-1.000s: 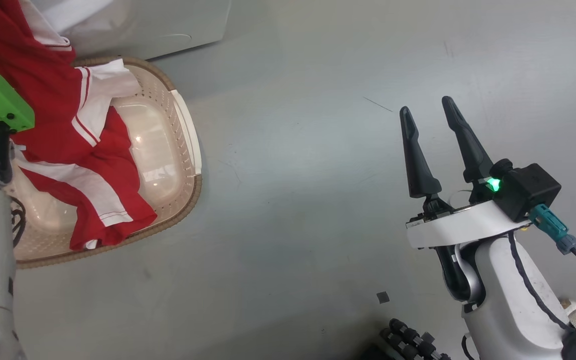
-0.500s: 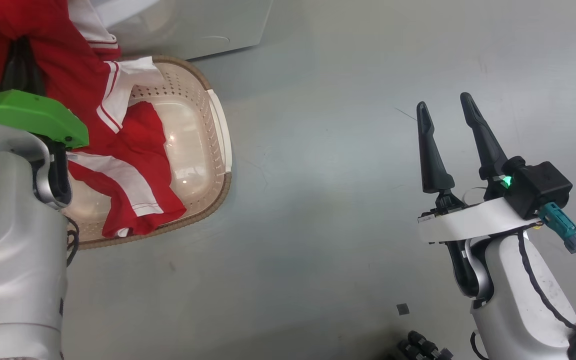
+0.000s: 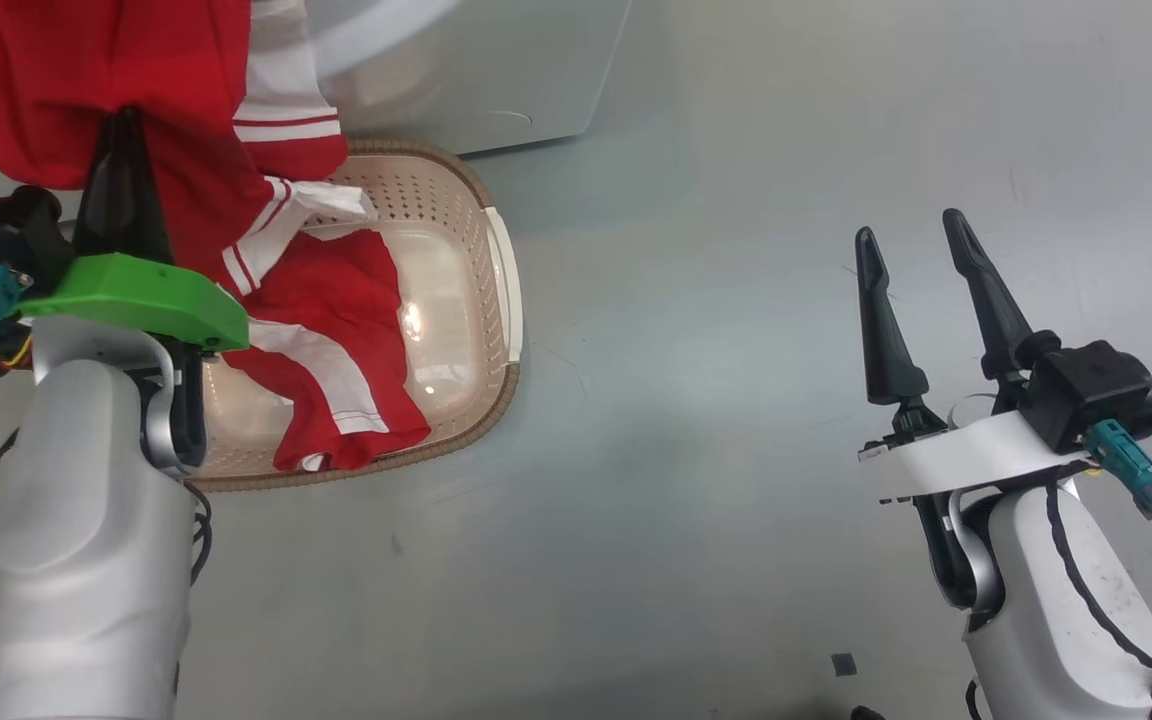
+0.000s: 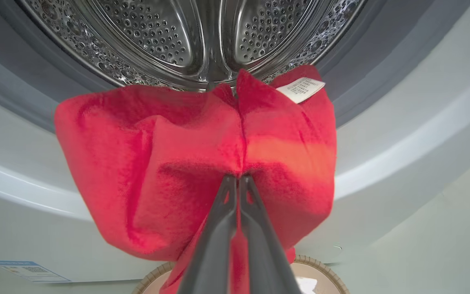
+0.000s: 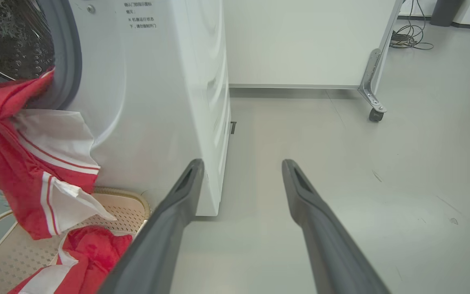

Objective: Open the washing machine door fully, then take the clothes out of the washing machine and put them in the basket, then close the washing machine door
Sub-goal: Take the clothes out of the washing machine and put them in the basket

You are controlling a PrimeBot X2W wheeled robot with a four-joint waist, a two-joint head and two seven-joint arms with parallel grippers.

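Head view: left fingers [image 3: 123, 170] clenched on red clothes [image 3: 56, 60], above the basket [image 3: 504, 290].
The garment hangs from the pinch before the washer [image 5: 157, 102] drum mouth. Its long axis runs down from the fingers and its lower end dangles over the basket, where more red cloth lies. Right fingers [image 3: 884, 320], spread and empty, hover over floor well apart, so the left arm is nearer.

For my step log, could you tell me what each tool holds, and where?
The left tool pinches a bunched fold of the bright red fabric garment, near its white label; the right tool is open and empty.
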